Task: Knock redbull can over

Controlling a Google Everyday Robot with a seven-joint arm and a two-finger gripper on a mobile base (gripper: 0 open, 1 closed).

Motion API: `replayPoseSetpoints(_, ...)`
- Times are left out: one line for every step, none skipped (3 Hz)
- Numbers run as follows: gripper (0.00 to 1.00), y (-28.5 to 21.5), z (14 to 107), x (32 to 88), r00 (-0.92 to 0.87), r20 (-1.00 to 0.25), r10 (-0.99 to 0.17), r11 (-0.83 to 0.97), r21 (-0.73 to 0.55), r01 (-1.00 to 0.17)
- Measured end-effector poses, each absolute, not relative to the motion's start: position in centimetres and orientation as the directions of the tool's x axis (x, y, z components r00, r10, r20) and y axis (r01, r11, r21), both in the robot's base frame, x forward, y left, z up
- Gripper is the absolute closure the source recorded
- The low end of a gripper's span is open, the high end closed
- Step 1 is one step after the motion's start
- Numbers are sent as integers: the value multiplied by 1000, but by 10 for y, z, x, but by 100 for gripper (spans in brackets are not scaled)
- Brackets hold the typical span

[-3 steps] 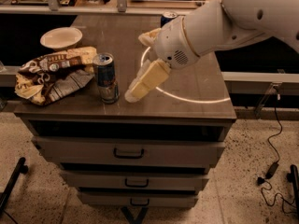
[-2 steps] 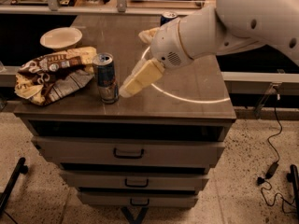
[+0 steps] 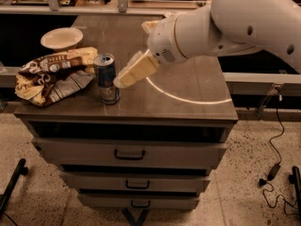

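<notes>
We see the redbull can upright centre-left on the desk, gripper just right of it, fully open, snack bag at left.

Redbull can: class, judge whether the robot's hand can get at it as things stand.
Probably yes. The hand sits right beside the redbull can, level with its upper half, with nothing between them. The chip bag lies on the can's far side, out of the way.

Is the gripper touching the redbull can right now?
Cannot tell. In the camera view the tip of the gripper meets the side of the upright redbull can with no visible gap, but depth is unclear.
</notes>
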State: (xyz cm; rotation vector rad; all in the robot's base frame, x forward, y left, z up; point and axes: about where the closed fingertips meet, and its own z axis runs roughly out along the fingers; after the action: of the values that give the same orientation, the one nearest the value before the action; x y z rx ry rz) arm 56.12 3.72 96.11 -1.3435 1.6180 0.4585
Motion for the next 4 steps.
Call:
replayPoseSetpoints(0, 52, 961, 555, 57, -874, -482, 293, -222, -930)
replayPoseSetpoints(0, 84, 960, 550, 51, -940, -338, 258, -145, -955)
replayPoseSetpoints(0, 109, 962, 551, 37, -970, -241, 289, -108, -951)
replayPoseSetpoints(0, 123, 958, 557, 25, -977, -210, 334, -96, -938)
